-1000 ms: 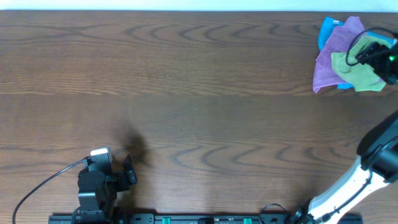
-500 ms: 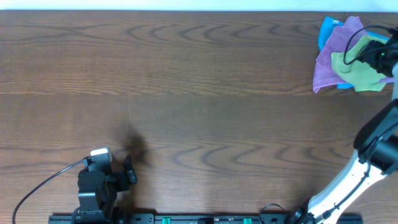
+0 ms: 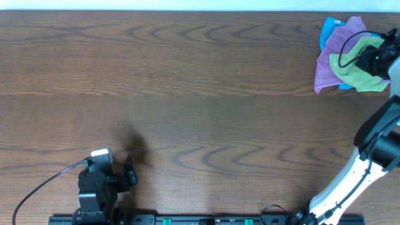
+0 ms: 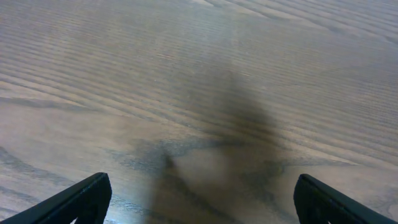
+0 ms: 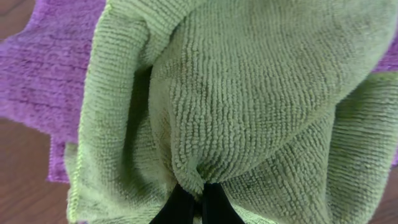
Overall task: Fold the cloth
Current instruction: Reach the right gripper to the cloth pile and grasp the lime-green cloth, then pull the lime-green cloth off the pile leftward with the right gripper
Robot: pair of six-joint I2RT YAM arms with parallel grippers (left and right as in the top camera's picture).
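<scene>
Right fingers pinch shut on the green cloth, which lies over a purple cloth; left fingers hang open, empty. Next, it likely needs lifting clear onto bare desk

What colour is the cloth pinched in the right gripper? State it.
Lime green; the cloth shows best in the right wrist view.

There are no words, numbers or signs to read in any of the pictures. There are none on the green cloth, none on the purple cloth and none on the wooden table.
</scene>
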